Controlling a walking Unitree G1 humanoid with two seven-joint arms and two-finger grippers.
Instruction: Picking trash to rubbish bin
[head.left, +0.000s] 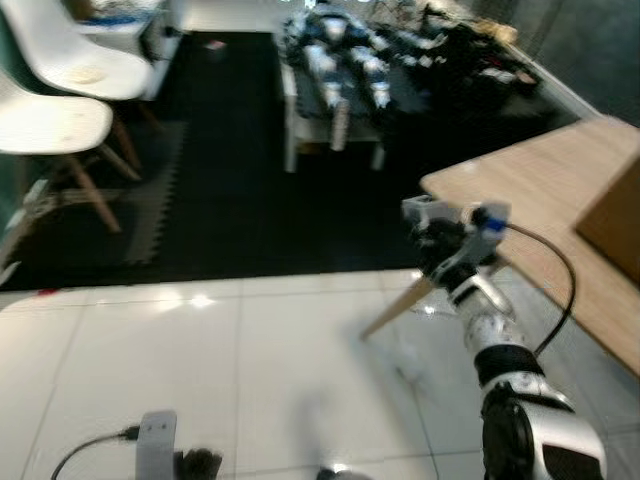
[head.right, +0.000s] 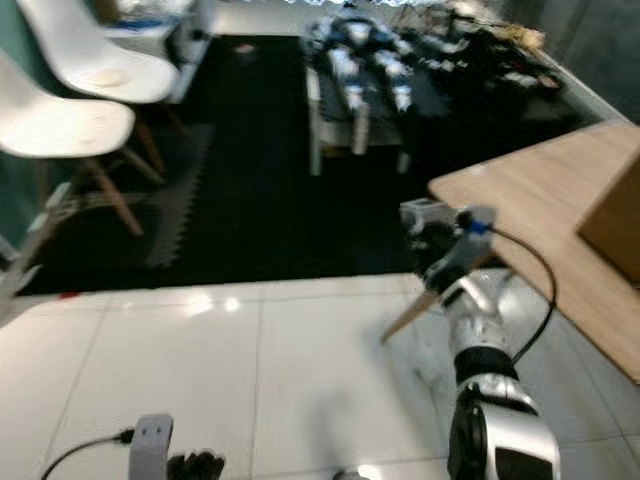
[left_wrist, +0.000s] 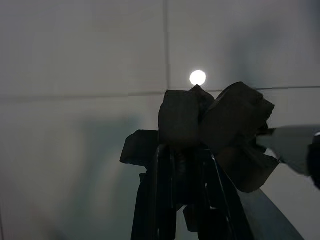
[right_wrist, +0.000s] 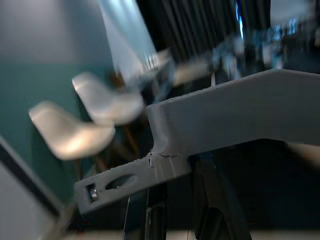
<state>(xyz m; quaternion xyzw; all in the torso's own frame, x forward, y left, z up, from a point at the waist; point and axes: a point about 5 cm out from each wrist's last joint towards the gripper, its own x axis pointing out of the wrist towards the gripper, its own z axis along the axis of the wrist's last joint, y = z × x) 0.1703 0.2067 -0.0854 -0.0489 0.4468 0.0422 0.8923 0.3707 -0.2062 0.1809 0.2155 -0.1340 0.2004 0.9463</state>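
Observation:
My left gripper (left_wrist: 187, 150) is shut on a dark crumpled piece of trash (left_wrist: 235, 125), which hangs above the white tiled floor (left_wrist: 75, 60). In the eye views that arm sits low at the bottom left, with a dark lump at its tip (head.left: 200, 465). My right arm is raised at the right, in front of the wooden table's corner. Its wrist (head.left: 455, 240) points toward the black mat. In the right wrist view two dark fingers (right_wrist: 215, 220) show under a grey bracket, the background blurred.
A wooden table (head.left: 540, 190) with a brown box (head.left: 615, 225) stands at the right. Two white chairs (head.left: 60, 120) are at the left. A white bench (head.left: 335, 90) loaded with clutter stands on the black mat (head.left: 230, 200). White tiles (head.left: 250, 370) lie in front.

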